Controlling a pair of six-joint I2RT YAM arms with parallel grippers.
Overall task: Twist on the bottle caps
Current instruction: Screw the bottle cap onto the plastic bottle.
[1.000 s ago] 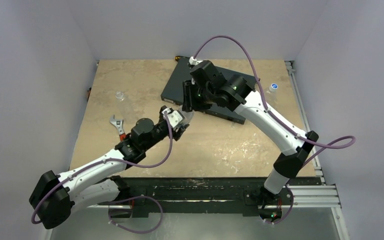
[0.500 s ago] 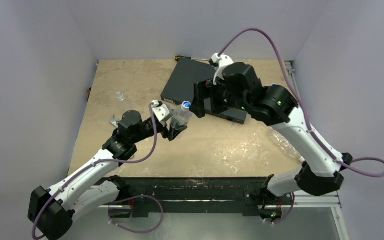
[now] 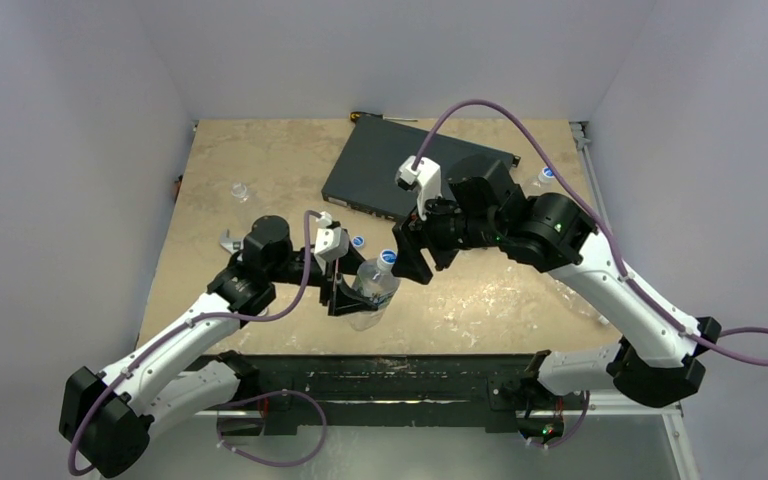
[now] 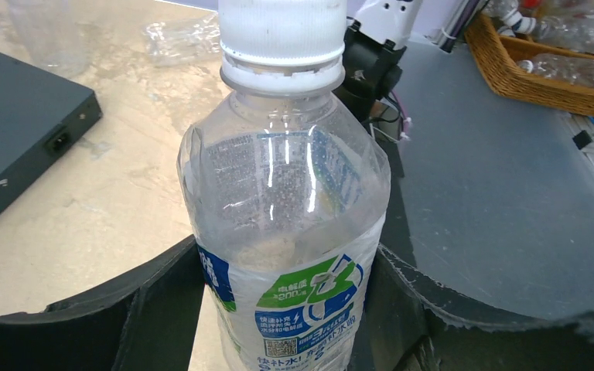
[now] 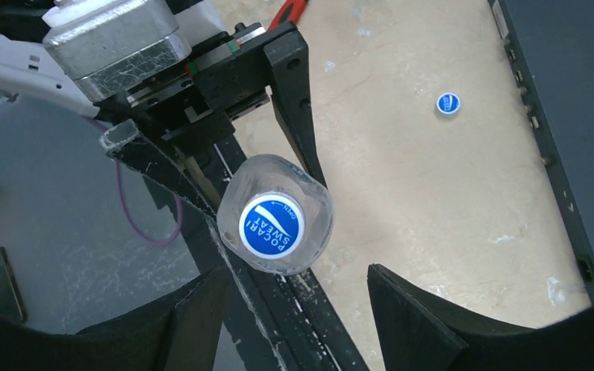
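The bottle [image 4: 290, 232] is held near upright above the table [image 3: 260, 150], on the near side of the black box [image 3: 400, 165]. A blue cap [image 5: 271, 224] is seated on its neck (whether it is wound fully down cannot be told). The bottle is clamped at its labelled body by the left gripper [image 3: 350, 293], whose fingers [image 4: 155, 309] are pressed against both of its sides.

The long axis of the bottle is pointed almost straight at the right gripper [image 5: 295, 269], so the cap is seen face-on from that wrist, just ahead of the gap between the fingers and a little to one side of its middle. The jaws of the right gripper are parted wider than the cap, and nothing is held between them. This gripper is by far the nearer to the cap. A short advance along the bottle's axis is judged to be needed before the cap can be pinched and turned.

Three caps are counted. One is on the held bottle. One loose cap [image 3: 358, 241] lies flat on the table near the box's near-left corner. One is on a second bottle [image 3: 545, 178] standing just past the right end of the box. A third bottle [image 3: 241, 190], on which no blue cap is seen, stands well to the left of the box. Crumpled clear plastic [image 3: 570, 288] to the near right of the box may be a fourth bottle, but this cannot be told.
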